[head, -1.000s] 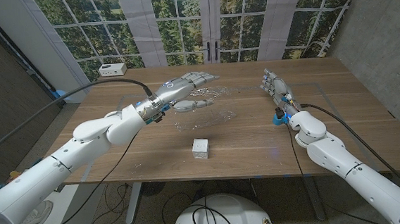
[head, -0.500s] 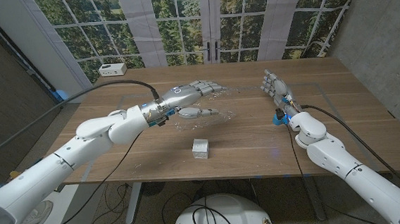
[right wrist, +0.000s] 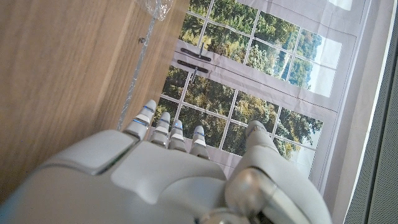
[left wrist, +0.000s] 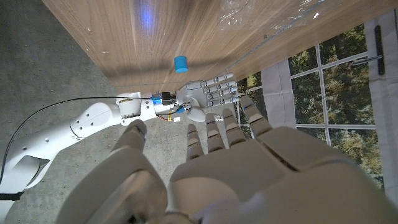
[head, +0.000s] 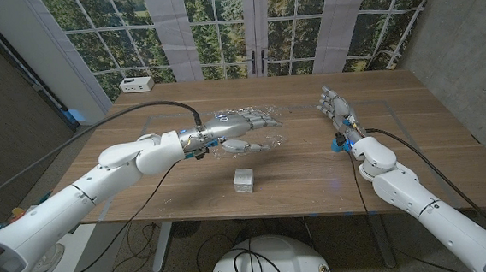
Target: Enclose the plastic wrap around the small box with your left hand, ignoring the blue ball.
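Observation:
The small white box [head: 244, 180] sits near the table's front edge, apart from both hands. Clear plastic wrap [head: 273, 122] lies spread on the wood beyond it, crumpled at one spot; it also shows as wrap [left wrist: 249, 12] and wrap [right wrist: 155, 7] in the wrist views. My left hand [head: 242, 129] hovers over that crumpled part with fingers stretched out and the thumb apart below, holding nothing I can see. My right hand [head: 335, 108] stands upright at the right, fingers extended. A blue ball [head: 340, 144] lies by its wrist, seen again as the ball [left wrist: 181, 63] beside the right hand [left wrist: 208, 99].
A white device [head: 136, 83] stands at the table's far left corner. A black cable [head: 138, 109] arcs over the left arm. Windows run behind the table's far edge [head: 265, 78]. Bare wood lies between the box and the right arm.
My left hand has moved right and toward the near side, dropping lower over the crumpled wrap. The right hand, box and ball have stayed put.

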Tool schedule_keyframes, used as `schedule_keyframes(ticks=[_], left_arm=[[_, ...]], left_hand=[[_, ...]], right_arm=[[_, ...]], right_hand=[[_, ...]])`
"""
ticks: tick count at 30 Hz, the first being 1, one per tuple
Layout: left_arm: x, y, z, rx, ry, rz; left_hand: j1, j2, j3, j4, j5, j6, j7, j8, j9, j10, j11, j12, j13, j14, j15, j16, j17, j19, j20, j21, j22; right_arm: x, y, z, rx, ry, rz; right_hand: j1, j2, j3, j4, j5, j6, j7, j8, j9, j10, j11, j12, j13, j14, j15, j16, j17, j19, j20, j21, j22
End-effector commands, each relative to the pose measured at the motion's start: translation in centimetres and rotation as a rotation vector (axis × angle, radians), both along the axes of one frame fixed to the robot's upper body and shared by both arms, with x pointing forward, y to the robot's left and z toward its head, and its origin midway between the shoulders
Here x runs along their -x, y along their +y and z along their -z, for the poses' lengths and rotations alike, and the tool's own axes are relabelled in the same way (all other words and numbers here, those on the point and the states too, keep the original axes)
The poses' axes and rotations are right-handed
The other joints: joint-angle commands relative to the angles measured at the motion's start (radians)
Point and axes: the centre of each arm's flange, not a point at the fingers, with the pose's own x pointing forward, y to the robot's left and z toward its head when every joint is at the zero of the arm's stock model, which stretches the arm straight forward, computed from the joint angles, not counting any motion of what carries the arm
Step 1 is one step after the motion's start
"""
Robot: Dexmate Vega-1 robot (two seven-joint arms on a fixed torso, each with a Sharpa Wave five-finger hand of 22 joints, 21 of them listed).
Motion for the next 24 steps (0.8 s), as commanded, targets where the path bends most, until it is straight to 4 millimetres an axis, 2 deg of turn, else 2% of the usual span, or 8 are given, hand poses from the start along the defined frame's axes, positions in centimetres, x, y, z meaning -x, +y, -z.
schedule_keyframes(ticks=[1,10,24], left_arm=[[-0.1,-0.4,0.6,-0.084,0.048,-0.003],[0.1,-0.4,1.0,-0.214,0.072,-0.05],[0.8,-0.3,1.3,-0.32,0.055,-0.083]], left_hand=[[-0.002,-0.005,-0.001,-0.009,-0.004,0.009,-0.006,0.006,0.004,0.011,-0.003,0.002,0.0,0.011,-0.004,-0.004,0.002,0.005,-0.003,0.008,-0.001],[0.007,-0.016,-0.002,-0.023,-0.004,0.004,-0.008,0.0,0.004,0.014,-0.005,-0.001,0.0,0.028,-0.003,-0.001,0.0,0.008,0.0,0.007,-0.002],[0.022,-0.036,-0.005,-0.045,-0.004,-0.01,-0.02,-0.008,0.005,0.019,-0.01,-0.006,0.0,0.045,-0.01,-0.002,-0.001,0.018,-0.002,0.009,-0.004]], right_arm=[[0.0,0.0,0.5,-0.007,0.007,0.006],[-0.1,0.6,0.9,-0.001,0.012,-0.001],[-0.1,1.3,1.8,-0.005,0.027,-0.004]], right_hand=[[0.007,0.001,0.005,-0.006,0.0,0.009,-0.002,0.003,0.003,0.007,0.0,-0.003,0.002,0.002,0.003,0.003,0.002,0.001,0.006,0.004,0.002],[0.007,0.002,0.004,-0.005,0.0,0.009,-0.003,0.002,0.003,0.007,0.001,-0.003,0.002,0.002,0.003,0.003,0.002,0.001,0.005,0.004,0.002],[0.006,0.002,0.004,-0.005,-0.001,0.009,-0.003,0.002,0.003,0.008,0.001,-0.004,0.002,0.004,0.004,0.003,0.003,0.001,0.006,0.004,0.002]])
